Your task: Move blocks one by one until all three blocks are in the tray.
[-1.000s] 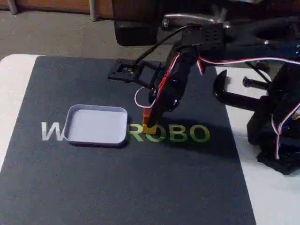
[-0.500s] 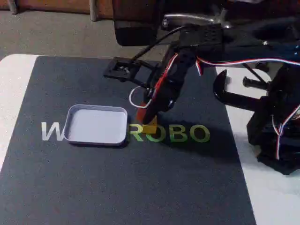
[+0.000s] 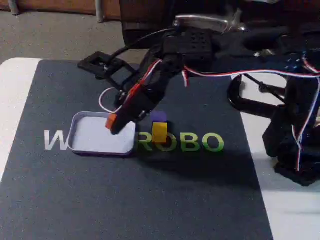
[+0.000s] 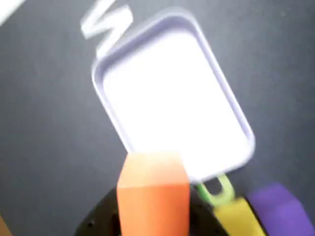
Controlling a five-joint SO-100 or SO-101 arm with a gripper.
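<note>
Your orange block (image 3: 111, 120) sits pinched in the claw (image 3: 114, 124), lifted off the mat and hanging over the right-hand end of the tray (image 3: 80, 145) in the fixed view. In the wrist view the same orange block (image 4: 153, 196) fills the bottom centre, with the tray (image 4: 236, 123) lying just beyond it, its floor bare and bright. To the claw's right in the fixed view, the yellow block (image 3: 160, 132) rests on the dark mat (image 3: 150, 200) just beside the tray's right rim, and the purple block (image 3: 159, 117) stands touching it on the far side. The wrist view shows that pair at bottom right, yellow block (image 4: 238, 216) nearer the claw, purple block (image 4: 275, 209) further out. The mat lies on your white table (image 3: 12, 85).
</note>
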